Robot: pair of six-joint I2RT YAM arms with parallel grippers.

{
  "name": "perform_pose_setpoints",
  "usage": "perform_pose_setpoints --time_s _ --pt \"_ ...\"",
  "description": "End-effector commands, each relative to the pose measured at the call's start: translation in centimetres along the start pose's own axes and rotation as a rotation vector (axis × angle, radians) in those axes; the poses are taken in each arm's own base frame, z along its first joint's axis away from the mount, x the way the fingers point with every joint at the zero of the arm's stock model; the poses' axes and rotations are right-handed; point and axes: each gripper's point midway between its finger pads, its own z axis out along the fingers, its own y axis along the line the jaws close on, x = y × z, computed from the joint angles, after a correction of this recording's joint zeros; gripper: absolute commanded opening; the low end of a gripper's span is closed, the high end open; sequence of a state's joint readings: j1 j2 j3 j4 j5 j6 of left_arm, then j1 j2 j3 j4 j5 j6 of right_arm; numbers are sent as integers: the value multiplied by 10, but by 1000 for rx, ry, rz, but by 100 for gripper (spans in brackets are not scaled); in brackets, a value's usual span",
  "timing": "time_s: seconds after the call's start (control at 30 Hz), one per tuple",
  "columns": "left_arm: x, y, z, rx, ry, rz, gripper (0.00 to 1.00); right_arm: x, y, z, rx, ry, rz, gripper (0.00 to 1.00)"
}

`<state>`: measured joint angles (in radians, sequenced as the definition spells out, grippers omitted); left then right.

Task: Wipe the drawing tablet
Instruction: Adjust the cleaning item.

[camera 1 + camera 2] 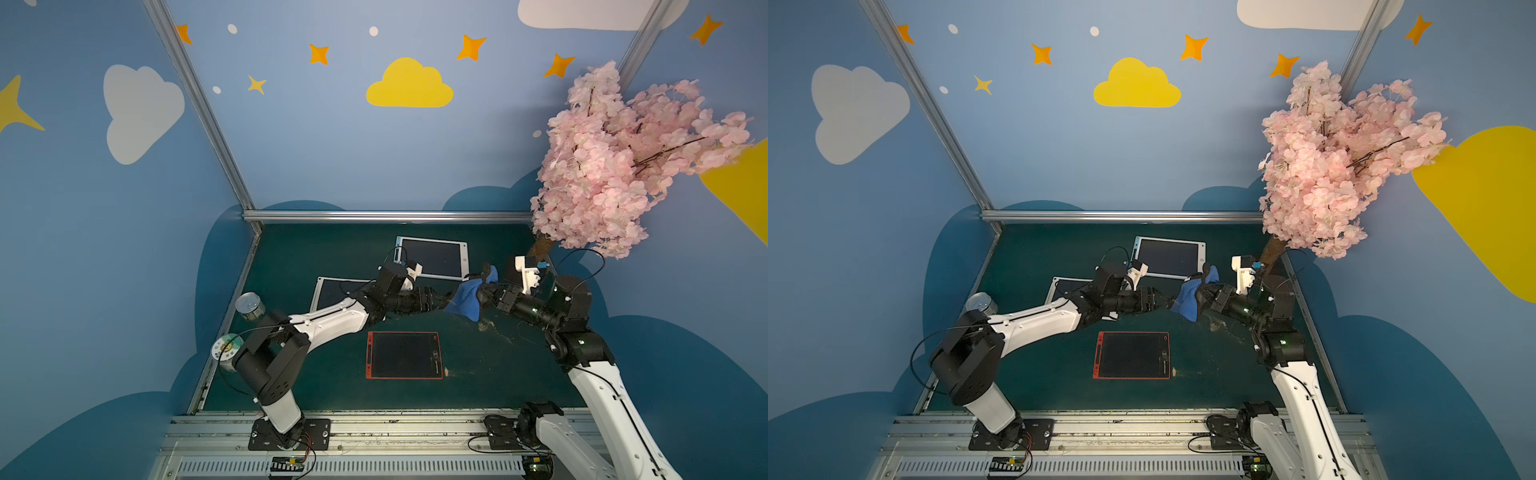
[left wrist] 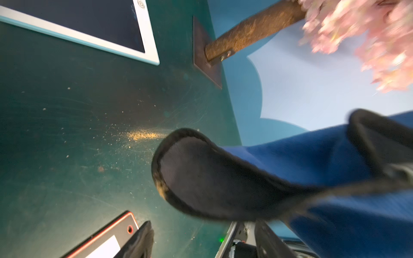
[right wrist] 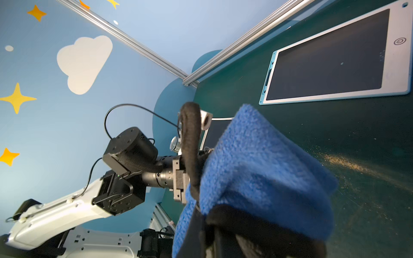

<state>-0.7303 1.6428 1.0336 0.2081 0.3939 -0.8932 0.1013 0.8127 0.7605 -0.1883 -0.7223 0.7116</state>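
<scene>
**A:** Starting on the left, what is the left gripper [image 1: 444,300] doing?

**B:** Its jaws stand apart at the edge of the blue cloth [image 1: 465,301], clamped on nothing I can make out (one of its fingers [image 3: 190,143] stands just beside the cloth in the right wrist view).

**A:** And the tablets?

**B:** Three lie flat on the green mat [image 1: 291,257]. A white-framed tablet [image 1: 332,291] is partly under the left arm, a red-framed tablet [image 1: 404,355] is front and middle, and a blue-edged tablet [image 1: 434,257] is at the back. I cannot tell which one is meant.

**A:** The right side?

**B:** The right gripper [image 1: 482,294] is closed on the cloth and holds it bunched in the air, clear of all three tablets.

**A:** So how far along is the task?

**B:** Early, I'd judge. The cloth is in hand, but no wiping shows. Lowering it onto a screen and stroking across is all left to do. The back tablet shows faint specks [image 3: 381,55] near its button.
</scene>
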Motion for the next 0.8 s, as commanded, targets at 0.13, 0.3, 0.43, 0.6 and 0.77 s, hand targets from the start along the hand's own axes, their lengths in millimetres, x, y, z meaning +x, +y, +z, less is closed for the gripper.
perform_pose_setpoints --time_s 0.13,0.3,0.43,0.6,0.77 --pt "-22 -51 -27 226 -134 -87 79 -11 27 2 -183 0 56 0" --pt "-26 -60 -30 288 -160 -129 83 -10 33 4 -267 8 114 0" --pt "-24 -70 -28 330 -138 -144 85 -8 36 3 -312 3 134 0" --pt "-21 -79 -26 367 -125 -161 86 0 31 9 -334 18 174 0" --pt "-22 -91 -21 408 -112 -158 86 7 34 15 -371 40 199 0"
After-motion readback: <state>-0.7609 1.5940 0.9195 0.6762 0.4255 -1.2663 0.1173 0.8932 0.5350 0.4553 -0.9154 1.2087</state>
